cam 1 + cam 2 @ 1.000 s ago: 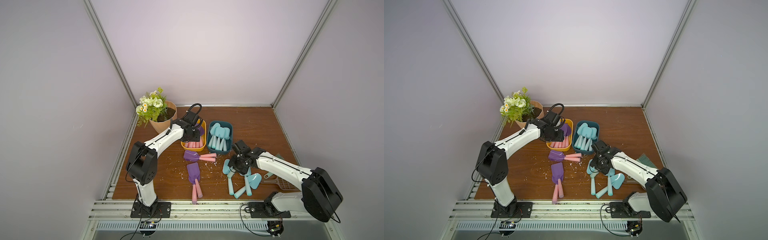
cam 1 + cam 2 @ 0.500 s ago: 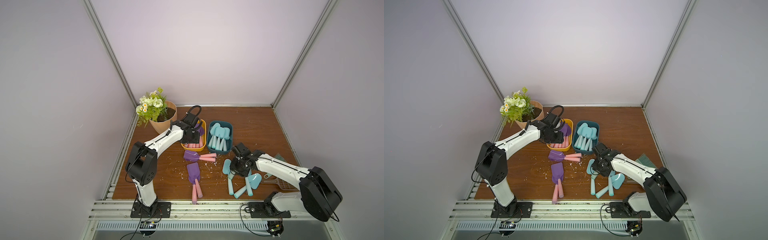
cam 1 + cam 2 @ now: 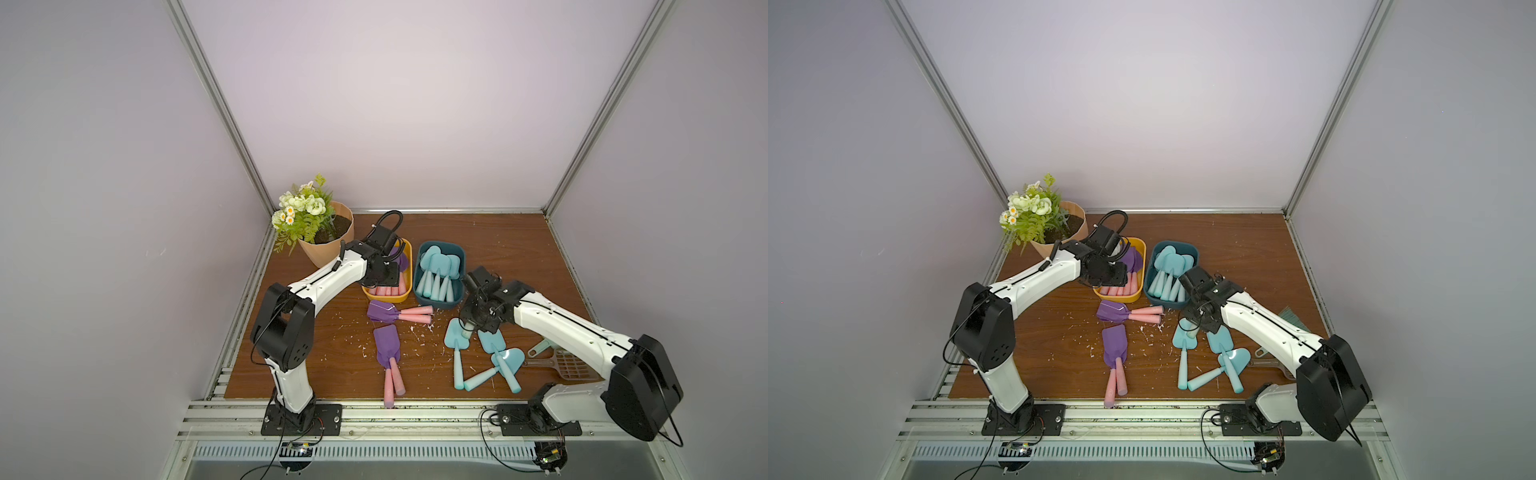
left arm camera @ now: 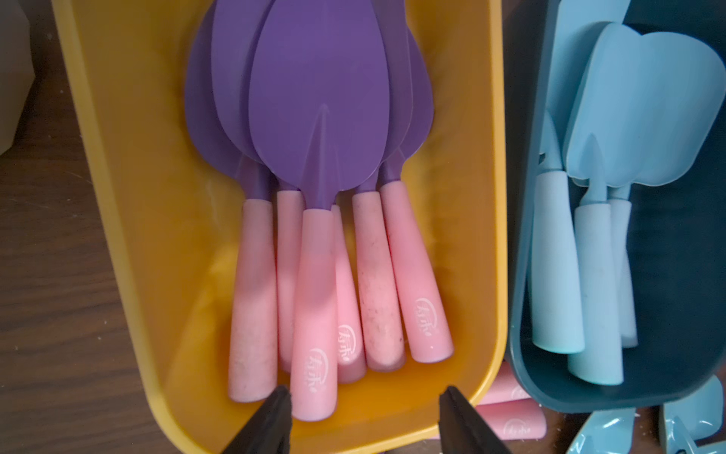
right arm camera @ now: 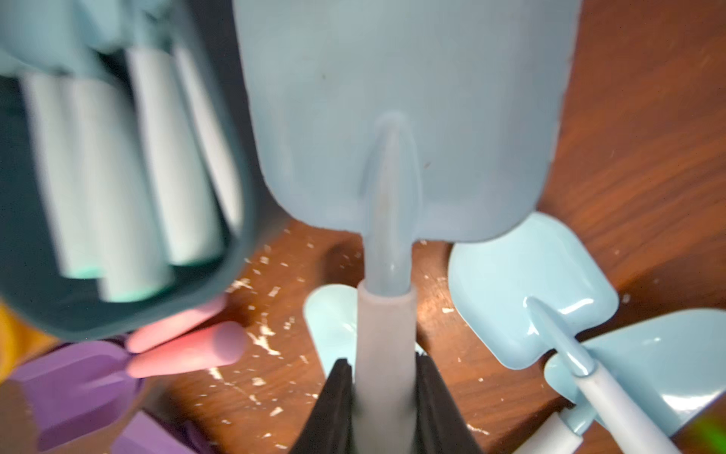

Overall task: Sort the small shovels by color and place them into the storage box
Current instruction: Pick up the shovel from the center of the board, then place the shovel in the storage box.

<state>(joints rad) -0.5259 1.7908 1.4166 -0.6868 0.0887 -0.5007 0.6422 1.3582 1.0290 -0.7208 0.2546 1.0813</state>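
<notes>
My left gripper (image 4: 365, 391) hangs open and empty over the near end of the yellow storage box (image 4: 497, 196), which holds several purple-bladed, pink-handled small shovels (image 4: 318, 118). In a top view it is the left gripper (image 3: 384, 272). My right gripper (image 5: 384, 359) is shut on the handle of a light blue shovel (image 5: 404, 118), held above the table beside the teal storage box (image 5: 243, 236). That teal box (image 3: 440, 305) holds several blue shovels. Loose purple shovels (image 3: 386, 340) and blue shovels (image 3: 455, 336) lie on the table in front of the boxes.
A potted plant with flowers (image 3: 328, 241) stands at the back left, close to my left arm. A beige slotted scoop (image 3: 569, 365) lies by my right arm, and a green brush (image 3: 1291, 318) behind it. White flakes are scattered over the brown table (image 3: 498, 249).
My right gripper's jaws have closed onto the blue shovel's handle. The left arm has stayed where it was, still open over the yellow box.
</notes>
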